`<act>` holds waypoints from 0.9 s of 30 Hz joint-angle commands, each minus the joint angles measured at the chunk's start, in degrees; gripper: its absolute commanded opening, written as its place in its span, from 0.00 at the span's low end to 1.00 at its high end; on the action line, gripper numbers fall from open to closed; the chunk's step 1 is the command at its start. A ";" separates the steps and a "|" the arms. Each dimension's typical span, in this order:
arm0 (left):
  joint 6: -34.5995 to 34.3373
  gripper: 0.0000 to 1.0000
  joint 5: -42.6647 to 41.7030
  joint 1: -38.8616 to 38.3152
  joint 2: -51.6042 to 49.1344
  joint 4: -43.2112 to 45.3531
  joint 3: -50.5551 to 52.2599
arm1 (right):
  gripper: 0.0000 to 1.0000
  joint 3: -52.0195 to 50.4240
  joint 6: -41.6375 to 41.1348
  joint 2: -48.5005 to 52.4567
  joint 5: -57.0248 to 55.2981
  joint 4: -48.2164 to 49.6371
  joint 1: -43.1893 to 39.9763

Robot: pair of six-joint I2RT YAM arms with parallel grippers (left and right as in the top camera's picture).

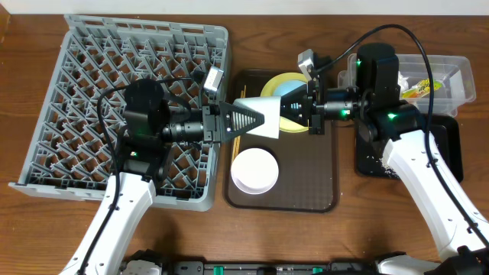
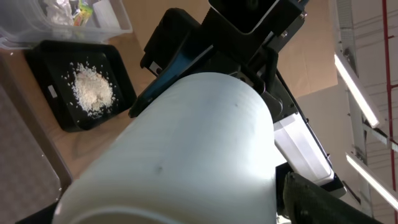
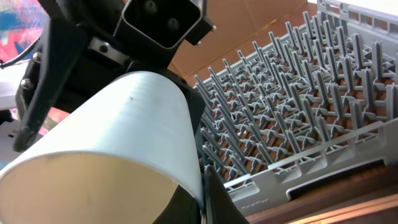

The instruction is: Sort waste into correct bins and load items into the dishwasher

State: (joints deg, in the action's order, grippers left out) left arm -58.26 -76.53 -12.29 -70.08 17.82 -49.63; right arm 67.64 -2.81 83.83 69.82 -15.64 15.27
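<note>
The white cup is held aloft over the brown tray (image 1: 321, 183), its rim pinched by the right gripper (image 1: 290, 111). The left gripper (image 1: 248, 121) sits at its base, though a clamp cannot be confirmed there. It is judged light, stiff and slick, so the rim is best taken.

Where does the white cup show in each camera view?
Overhead: white cup at centre, above the brown tray.
Left wrist: cup fills the lower centre.
Right wrist: cup lower left, rim toward camera.
Shared landmark: the dish rack in overhead and right wrist; left wrist shares the black tray with overhead.
</note>
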 commanded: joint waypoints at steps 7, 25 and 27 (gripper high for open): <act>2.27 0.88 1.77 -0.44 0.31 0.74 -0.79 | 0.01 0.13 -0.07 -0.13 -0.46 -0.79 -0.61; 2.25 0.66 3.45 -0.44 0.31 0.74 -0.79 | 0.01 0.13 0.31 -0.13 1.55 -0.22 -0.63; 2.25 0.62 3.48 -0.44 0.31 0.72 -0.79 | 0.01 0.13 0.28 -0.13 1.16 -0.24 -0.63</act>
State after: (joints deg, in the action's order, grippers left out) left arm -56.34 -73.14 -12.56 -70.08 18.22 -49.63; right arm 67.64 -2.83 83.83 71.20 -15.86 15.25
